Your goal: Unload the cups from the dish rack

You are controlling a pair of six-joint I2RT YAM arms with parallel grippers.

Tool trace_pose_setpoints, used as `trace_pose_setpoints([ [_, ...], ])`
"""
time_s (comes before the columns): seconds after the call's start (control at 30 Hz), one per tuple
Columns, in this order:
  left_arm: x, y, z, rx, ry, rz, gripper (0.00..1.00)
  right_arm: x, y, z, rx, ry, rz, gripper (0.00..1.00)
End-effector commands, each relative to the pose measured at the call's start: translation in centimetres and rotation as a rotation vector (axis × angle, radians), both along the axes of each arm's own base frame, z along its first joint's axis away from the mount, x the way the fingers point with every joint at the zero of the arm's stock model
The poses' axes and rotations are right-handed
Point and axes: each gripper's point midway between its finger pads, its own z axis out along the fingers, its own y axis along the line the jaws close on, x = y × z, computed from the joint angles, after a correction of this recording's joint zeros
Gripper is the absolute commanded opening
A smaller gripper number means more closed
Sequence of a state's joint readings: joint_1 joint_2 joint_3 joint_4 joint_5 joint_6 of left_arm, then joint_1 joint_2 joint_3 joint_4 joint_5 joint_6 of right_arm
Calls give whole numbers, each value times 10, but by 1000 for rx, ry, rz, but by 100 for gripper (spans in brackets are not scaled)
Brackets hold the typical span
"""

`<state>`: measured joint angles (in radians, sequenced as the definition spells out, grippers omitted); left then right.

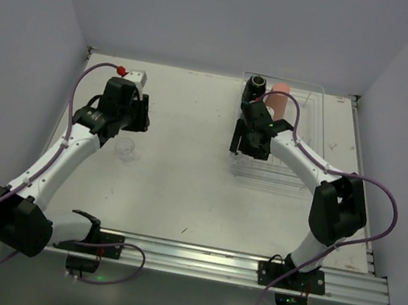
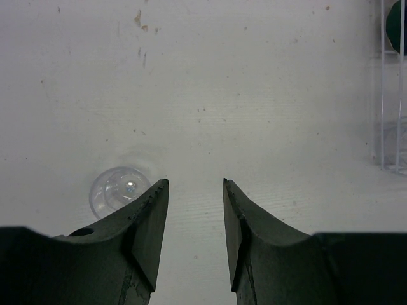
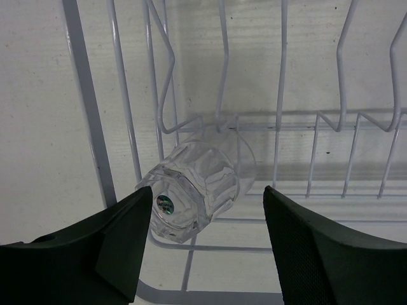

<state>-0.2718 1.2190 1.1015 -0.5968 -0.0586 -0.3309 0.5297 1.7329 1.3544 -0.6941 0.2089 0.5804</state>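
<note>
The pale grey wire dish rack stands at the back right. A black cup and a salmon-pink tumbler sit at its far end. My right gripper is open over the rack's left side. In the right wrist view it straddles a tiny clear cup lying tilted on the rack wires, not touching it. My left gripper is open and empty above the table. A second clear cup stands on the table beside it, left of the fingers. A dark teal cup shows at the edge.
A white block with a red knob is attached to the back of my left gripper. The rack's edge shows at the right of the left wrist view. Grey walls close the table on three sides.
</note>
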Motion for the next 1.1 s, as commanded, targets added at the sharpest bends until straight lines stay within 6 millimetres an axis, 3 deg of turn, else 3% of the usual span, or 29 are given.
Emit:
trace_pose_setpoints([
  [0.0,1,-8,1,-20,-7,-20,44,-5,-20,11,-66,-26,-54,72],
  [0.27,0,-11,-2,-27,-5,-29,44,-11,-30,25,-79,-57,-74,72],
  [0.67,-2,-14,-4,-33,-8,-40,43,-10,-10,40,22,-112,28,73],
  [1.07,-5,-17,-2,-44,-16,-52,44,-6,0,14,10,-50,59,73],
])
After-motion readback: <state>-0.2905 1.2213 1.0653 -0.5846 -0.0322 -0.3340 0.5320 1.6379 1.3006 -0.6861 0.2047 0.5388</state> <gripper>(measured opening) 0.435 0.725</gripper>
